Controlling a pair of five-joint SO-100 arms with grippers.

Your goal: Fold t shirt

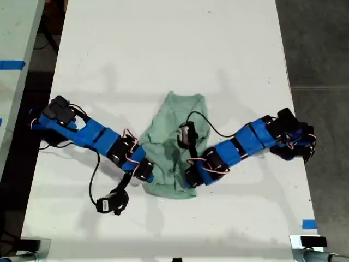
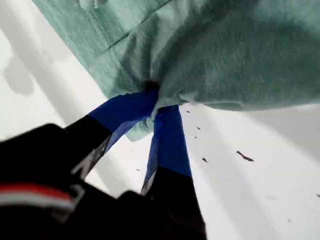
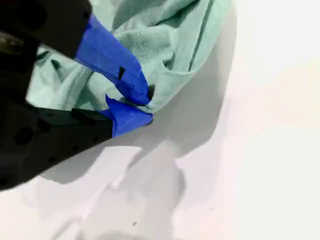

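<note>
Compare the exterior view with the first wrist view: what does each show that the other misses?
Only the exterior view shows the whole crumpled t shirt on the white table, both blue arms meeting at its near end, and the cables. Only the first wrist view shows my first gripper with its blue jaws shut on a hem edge, the cloth lifted off the table. Both share the mint-green shirt and white tabletop.
</note>
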